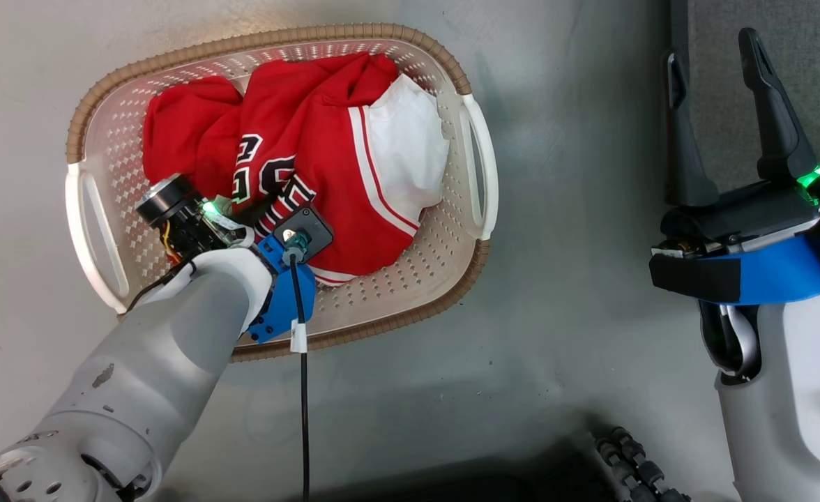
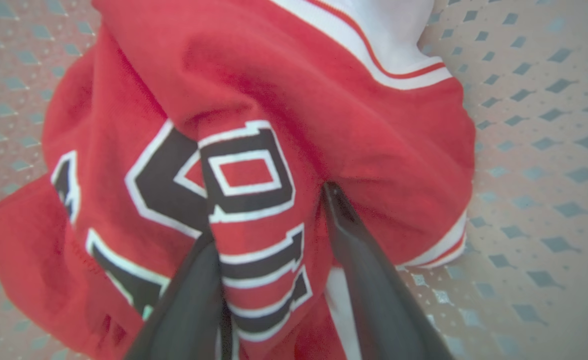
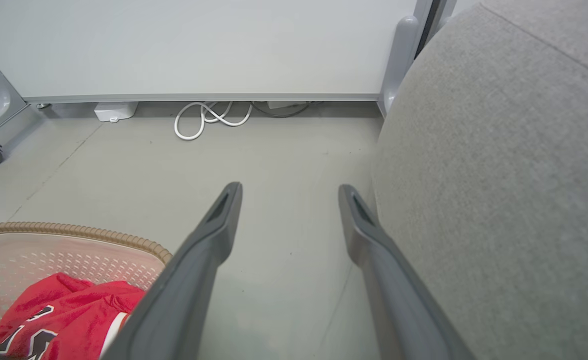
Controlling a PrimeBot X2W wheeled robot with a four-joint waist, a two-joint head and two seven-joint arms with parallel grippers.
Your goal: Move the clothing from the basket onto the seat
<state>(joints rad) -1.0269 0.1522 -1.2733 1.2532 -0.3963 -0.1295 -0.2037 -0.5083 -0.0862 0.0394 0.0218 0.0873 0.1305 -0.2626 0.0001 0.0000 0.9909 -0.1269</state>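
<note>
lying in the basket (image 1: pixel 410 293), clothing (image 2: pixel 284 90) bunches between left hand's (image 2: pixel 269 215) fingers (image 2: pixel 369 280).

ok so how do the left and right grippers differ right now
The left gripper is down in the basket; the right gripper hangs over bare floor beside the seat. The left gripper's fingers straddle a fold of the red clothing; the right gripper's fingers have nothing between them. Shared: both have long dark fingers standing wide apart.
</note>
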